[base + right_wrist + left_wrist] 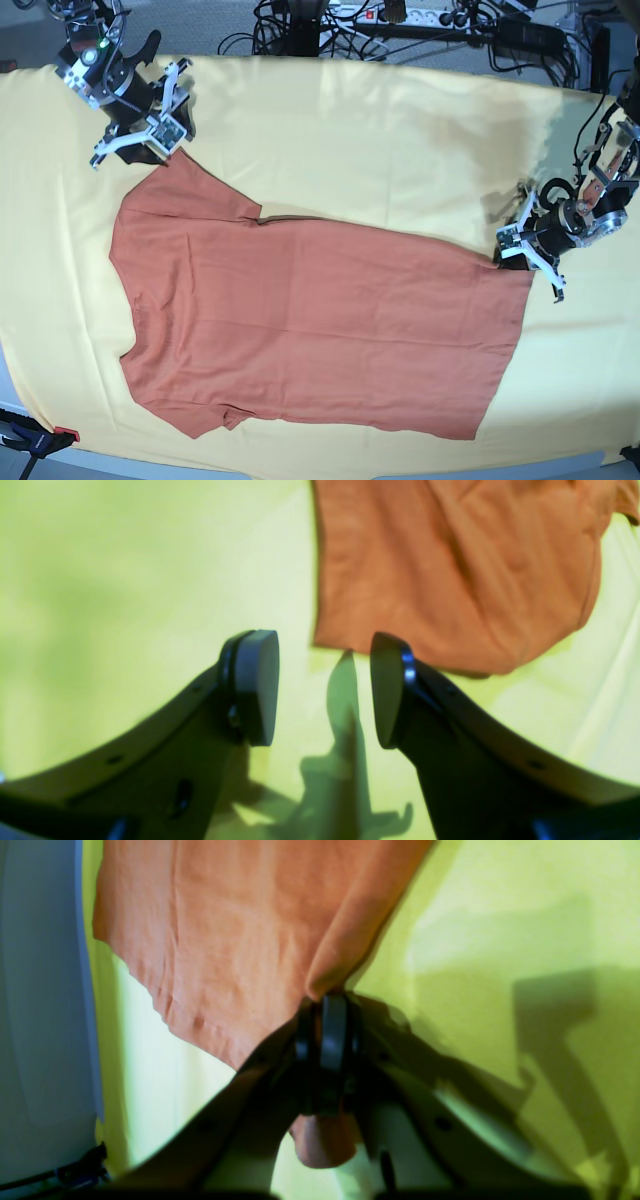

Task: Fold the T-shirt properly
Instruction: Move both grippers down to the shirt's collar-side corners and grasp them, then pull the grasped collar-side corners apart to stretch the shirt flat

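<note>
Black jaws of the left gripper (327, 1040) fill the near field of its wrist view and are seen closed on a pinch of the shirt (310, 320), with a fold of orange cloth bulging out below the pads. In the base view this grip sits at the far right hem corner. The shirt is laid flat and spread on the yellow cloth (400, 130), collar end to the left, hem to the right, sleeves toward far and near edges.

The right gripper (325, 687) is seen with jaws apart and nothing between them; it hangs just beside the far sleeve, at the shirt's far left corner, with only yellow cloth under the gap.

Step judged: corners being taken for a first fold, one corner secured, the other not yet. Next move is judged to call for the right gripper to be lowered onto the sleeve edge and closed, so that both corners can be lifted together and tension kept even.
</note>
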Controlling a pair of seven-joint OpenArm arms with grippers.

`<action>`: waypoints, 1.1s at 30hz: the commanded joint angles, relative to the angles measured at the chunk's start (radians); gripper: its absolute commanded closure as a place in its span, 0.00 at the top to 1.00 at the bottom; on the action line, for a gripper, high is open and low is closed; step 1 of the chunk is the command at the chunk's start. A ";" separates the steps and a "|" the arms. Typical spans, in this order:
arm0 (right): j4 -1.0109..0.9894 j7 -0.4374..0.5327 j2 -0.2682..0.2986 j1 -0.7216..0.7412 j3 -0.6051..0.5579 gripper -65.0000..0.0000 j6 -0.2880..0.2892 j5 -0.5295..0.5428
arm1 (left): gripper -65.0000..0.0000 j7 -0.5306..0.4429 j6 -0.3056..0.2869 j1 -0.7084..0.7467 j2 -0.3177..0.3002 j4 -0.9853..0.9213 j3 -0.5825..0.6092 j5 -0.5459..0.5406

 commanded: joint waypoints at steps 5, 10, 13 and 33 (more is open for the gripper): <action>-0.058 0.031 0.012 0.065 0.004 0.49 0.018 0.002 | 0.00 0.033 -0.023 -0.008 -0.019 -0.001 -0.003 -0.004; -0.138 0.034 0.012 0.122 -0.027 0.47 0.024 0.001 | 0.00 0.032 -0.023 -0.008 -0.019 -0.001 -0.003 -0.005; -0.141 0.032 0.012 0.136 -0.035 0.15 0.024 0.001 | 0.00 0.033 -0.023 -0.008 -0.020 -0.001 -0.003 -0.005; 0.106 -0.235 0.183 -0.018 -0.032 0.00 -0.074 -0.004 | 0.00 0.032 -0.320 -0.007 -0.205 0.229 -0.003 -0.329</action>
